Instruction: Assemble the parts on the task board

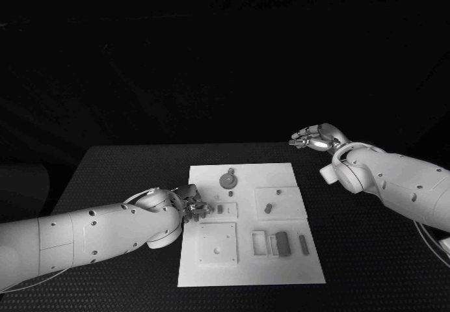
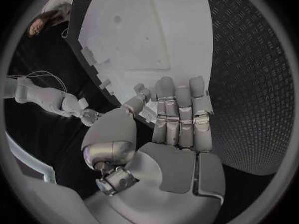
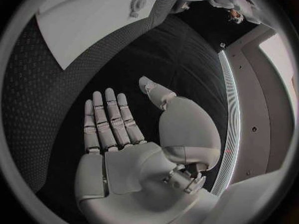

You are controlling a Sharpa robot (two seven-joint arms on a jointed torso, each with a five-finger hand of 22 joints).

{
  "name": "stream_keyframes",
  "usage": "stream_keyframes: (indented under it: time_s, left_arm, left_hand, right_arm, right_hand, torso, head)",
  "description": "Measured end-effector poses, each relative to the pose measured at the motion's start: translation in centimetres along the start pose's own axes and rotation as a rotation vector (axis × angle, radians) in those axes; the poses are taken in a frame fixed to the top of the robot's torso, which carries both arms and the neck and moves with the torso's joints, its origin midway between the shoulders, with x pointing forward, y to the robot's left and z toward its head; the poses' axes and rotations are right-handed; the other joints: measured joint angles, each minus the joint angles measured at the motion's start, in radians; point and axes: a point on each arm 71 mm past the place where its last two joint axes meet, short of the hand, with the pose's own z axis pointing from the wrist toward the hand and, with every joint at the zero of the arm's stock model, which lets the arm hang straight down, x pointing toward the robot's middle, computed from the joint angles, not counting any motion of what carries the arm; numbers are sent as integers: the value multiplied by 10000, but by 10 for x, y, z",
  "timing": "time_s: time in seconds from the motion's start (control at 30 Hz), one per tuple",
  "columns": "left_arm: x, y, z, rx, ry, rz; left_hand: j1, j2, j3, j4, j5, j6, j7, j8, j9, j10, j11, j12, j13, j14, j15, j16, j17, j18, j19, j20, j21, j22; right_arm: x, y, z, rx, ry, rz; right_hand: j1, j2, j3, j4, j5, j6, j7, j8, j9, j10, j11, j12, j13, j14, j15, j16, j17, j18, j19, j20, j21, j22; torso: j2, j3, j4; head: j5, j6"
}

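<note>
The white task board [image 1: 300,273] lies in the middle of the black table. Grey parts sit on it: a round one [image 1: 228,180] at the far end, a small one [image 1: 268,208] on a square plate, and upright blocks [image 1: 280,242] near the front. My left hand [image 1: 192,205] is at the board's left edge, fingertips beside a small part [image 1: 218,209]. In the left wrist view the left hand [image 2: 171,122] has straight fingers lying over the board [image 2: 149,30], thumb close by; whether anything is pinched is unclear. My right hand [image 1: 317,138] hovers beyond the far right corner, fingers open [image 3: 118,129], holding nothing.
A square plate with a hole [image 1: 216,243] lies at the board's front left. Bare black table [image 1: 122,175] surrounds the board on all sides. The right wrist view shows the board [image 3: 93,20] some way beyond the right hand's fingertips.
</note>
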Motion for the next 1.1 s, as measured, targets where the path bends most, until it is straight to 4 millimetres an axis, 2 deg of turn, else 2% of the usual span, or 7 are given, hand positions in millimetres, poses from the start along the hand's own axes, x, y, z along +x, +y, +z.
stream_keyframes:
  time_s: [0.27,0.63,0.77,0.9,0.93,1.0,1.1]
  left_arm:
    - [0,0,0,26,-31,3]
    - [0,1,0,39,-108,-21]
    - [-1,5,-2,12,-119,-41]
    - [-5,5,-5,51,-124,-168]
    - [-8,4,-5,82,-162,-239]
    - [-20,-3,-5,209,-366,-443]
    - [-38,-10,-5,401,-670,-643]
  left_hand:
    - [-58,-137,-22,175,0,1,-1,0,41,1,0,0,29,1,-1,40,-10,-57,38,-38,40,-1]
    - [-107,-186,-33,240,0,0,-1,-1,49,1,0,0,39,1,-1,40,-9,-64,39,-37,40,-1]
    - [-209,-477,-64,426,0,0,-1,-61,72,0,0,-69,57,-28,-30,40,-27,-64,38,-37,40,-2]
    - [-454,-995,-98,735,-66,-63,55,-95,102,-54,54,-116,73,-38,-40,40,-27,-88,0,-75,40,-2]
    - [-500,-1171,-50,855,-66,-159,68,-149,116,-75,75,-116,79,-79,-70,40,-36,-100,0,-75,40,-2]
    - [-523,-1377,56,998,-66,-301,112,-212,122,-183,110,-170,89,-159,-23,40,-41,-124,-76,-69,39,-2]
    - [-450,-1452,171,1113,-66,-793,309,-426,136,-618,288,-348,80,-547,73,-105,-111,-125,-410,46,-161,-3]
  right_arm:
    - [0,0,0,2,14,3]
    - [0,0,0,7,22,5]
    - [0,0,0,11,23,5]
    - [-1,-1,0,29,8,-2]
    - [-1,-1,0,33,4,-4]
    - [0,-1,1,36,6,-4]
    - [0,-2,1,40,16,0]
  right_hand:
    - [0,0,0,0,0,-70,-3,0,-12,0,0,0,-11,0,0,0,19,0,0,0,0,16]
    - [0,0,0,0,0,-70,-3,35,-29,0,0,0,-24,-70,0,-66,28,0,0,0,-76,38]
    - [0,0,0,0,0,-70,-3,34,-35,0,0,0,-34,-70,0,-66,28,0,0,0,-76,48]
    - [0,0,0,0,0,-70,-4,34,-39,0,0,0,-35,-69,-1,-66,32,0,0,0,-76,48]
    - [0,0,0,0,0,-70,-4,34,-39,0,0,0,-34,-69,-1,-66,38,0,0,0,-76,54]
    - [0,0,0,0,0,-70,-4,34,-39,-9,-9,0,-34,-69,-1,-66,38,0,0,0,-76,58]
    - [0,0,0,0,0,-70,-4,33,-39,-37,-38,0,-34,-104,34,-104,38,0,0,0,-115,58]
  torso:
    - [0,0,0]
    - [-2,-2,4]
    - [-2,-2,6]
    - [-3,-6,6]
    - [-4,-7,6]
    - [-5,-6,5]
    - [-4,-6,-1]
  head:
    - [-19,10]
    - [-61,-6]
    - [-59,7]
    - [-81,34]
    - [-91,42]
    - [-105,58]
    - [-123,96]
